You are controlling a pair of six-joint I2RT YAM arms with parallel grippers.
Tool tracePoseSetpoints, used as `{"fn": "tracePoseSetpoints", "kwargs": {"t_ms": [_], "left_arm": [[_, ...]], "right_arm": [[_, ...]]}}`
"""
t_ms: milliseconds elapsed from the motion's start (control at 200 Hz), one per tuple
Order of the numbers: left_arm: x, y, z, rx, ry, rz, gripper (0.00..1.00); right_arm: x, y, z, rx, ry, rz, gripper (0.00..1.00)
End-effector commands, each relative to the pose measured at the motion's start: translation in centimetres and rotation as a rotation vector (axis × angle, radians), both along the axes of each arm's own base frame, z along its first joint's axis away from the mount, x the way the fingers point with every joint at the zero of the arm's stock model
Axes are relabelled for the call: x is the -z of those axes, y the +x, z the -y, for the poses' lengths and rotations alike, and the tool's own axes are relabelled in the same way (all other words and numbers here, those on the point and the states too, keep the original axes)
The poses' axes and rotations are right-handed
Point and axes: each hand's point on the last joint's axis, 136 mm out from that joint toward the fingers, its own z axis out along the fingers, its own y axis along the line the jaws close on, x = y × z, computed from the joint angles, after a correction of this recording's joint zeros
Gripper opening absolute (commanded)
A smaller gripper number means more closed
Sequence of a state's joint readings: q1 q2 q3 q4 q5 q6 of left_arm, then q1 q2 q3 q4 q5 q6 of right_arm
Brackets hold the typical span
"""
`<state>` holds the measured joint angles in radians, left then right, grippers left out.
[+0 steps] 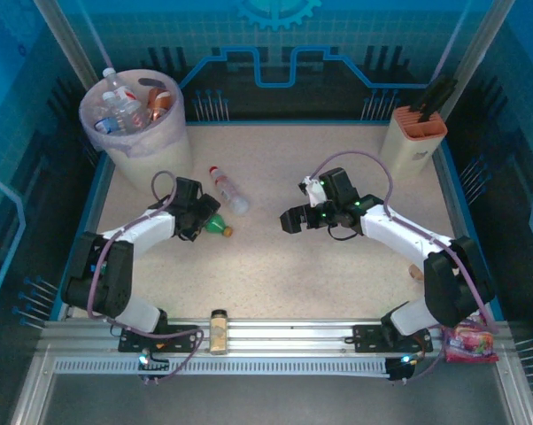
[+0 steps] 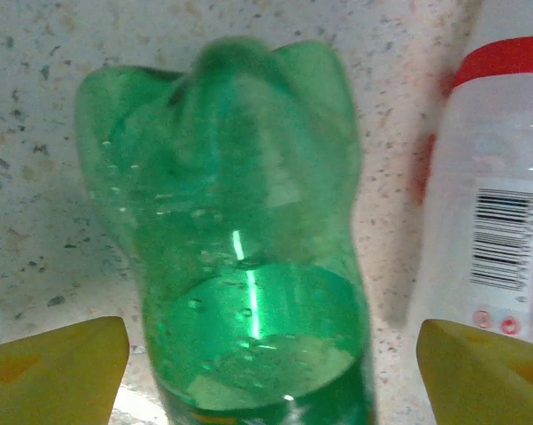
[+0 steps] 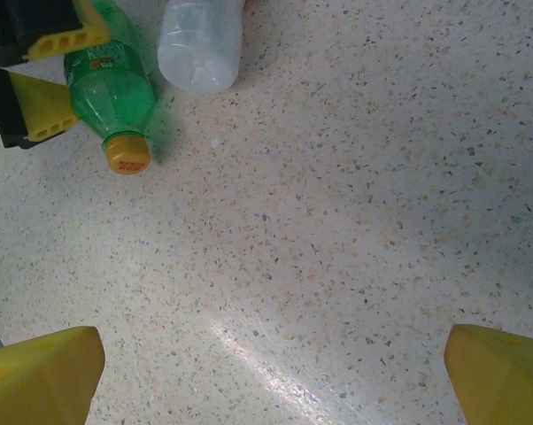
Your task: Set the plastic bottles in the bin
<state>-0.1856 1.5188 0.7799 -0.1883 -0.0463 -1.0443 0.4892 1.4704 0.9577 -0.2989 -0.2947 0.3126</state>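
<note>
A green plastic bottle [image 1: 216,225] with an orange cap lies on the speckled table, left of centre. My left gripper [image 1: 202,218] straddles its body, jaws open, with a small gap on each side of the bottle [image 2: 240,266]. A clear bottle [image 1: 228,190] with a red cap and label lies just beyond it, close to the right finger [image 2: 505,221]. The cream bin [image 1: 147,155] at the far left corner holds several bottles. My right gripper [image 1: 293,220] hovers open over bare table at centre right [image 3: 271,372]. The right wrist view takes in the green bottle [image 3: 112,88] and the clear one [image 3: 200,44].
A beige box with an orange top [image 1: 417,133] stands at the far right corner. A small amber jar [image 1: 219,330] sits on the near rail. A red-pink packet [image 1: 470,343] lies off the table's near right corner.
</note>
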Motion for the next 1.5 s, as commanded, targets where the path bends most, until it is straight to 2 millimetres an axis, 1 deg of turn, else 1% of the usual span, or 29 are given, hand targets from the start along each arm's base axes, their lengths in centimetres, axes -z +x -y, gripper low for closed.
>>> {"fn": "tracePoseSetpoints", "kwargs": {"t_ms": [0, 135, 270, 375, 555, 745, 821, 906, 1156, 1256, 1401, 1496], "left_arm": [[0.8, -0.2, -0.1, -0.041, -0.022, -0.005, 0.83], [2.1, -0.8, -0.3, -0.049, -0.013, -0.040, 0.78], [2.3, -0.9, -0.3, -0.046, -0.011, -0.048, 0.72], [1.8, -1.0, -0.6, -0.042, 0.009, -0.043, 0.70], [0.5, -1.3, -0.9, -0.015, 0.045, -0.053, 0.62], [-2.0, -0.8, -0.5, -0.003, 0.043, -0.015, 0.58], [-3.5, -0.8, 0.0, 0.019, 0.058, 0.008, 0.58], [-5.7, -0.9, 0.4, 0.049, 0.087, 0.033, 0.57], [-14.2, -0.7, 1.4, 0.125, 0.140, 0.195, 0.51], [-17.9, -0.5, 1.9, 0.156, 0.149, 0.268, 0.50], [-24.7, 0.5, 2.6, 0.203, 0.147, 0.452, 0.49], [-28.9, 1.3, 2.5, 0.241, 0.212, 0.540, 0.50]], "right_arm": [[0.1, 0.0, 0.5, 0.001, -0.007, -0.001, 1.00], [0.2, 0.2, 0.4, -0.004, -0.011, -0.001, 1.00], [0.2, 0.4, 0.2, -0.004, -0.004, -0.001, 1.00], [0.1, 0.5, 0.1, -0.008, -0.004, -0.008, 1.00], [-0.1, 0.7, 0.6, 0.009, -0.029, 0.013, 1.00], [0.3, 0.9, 0.8, 0.013, -0.034, 0.009, 1.00], [0.5, 1.2, 1.2, 0.027, -0.044, 0.007, 1.00], [0.5, 1.5, 1.6, 0.037, -0.040, 0.011, 1.00], [0.1, 2.3, 2.1, 0.045, -0.042, 0.025, 1.00], [0.0, 2.4, 2.2, 0.050, -0.039, 0.031, 1.00], [0.4, 2.4, 2.3, 0.051, -0.035, 0.024, 1.00], [0.8, 2.3, 2.3, 0.050, -0.035, 0.013, 1.00]]}}
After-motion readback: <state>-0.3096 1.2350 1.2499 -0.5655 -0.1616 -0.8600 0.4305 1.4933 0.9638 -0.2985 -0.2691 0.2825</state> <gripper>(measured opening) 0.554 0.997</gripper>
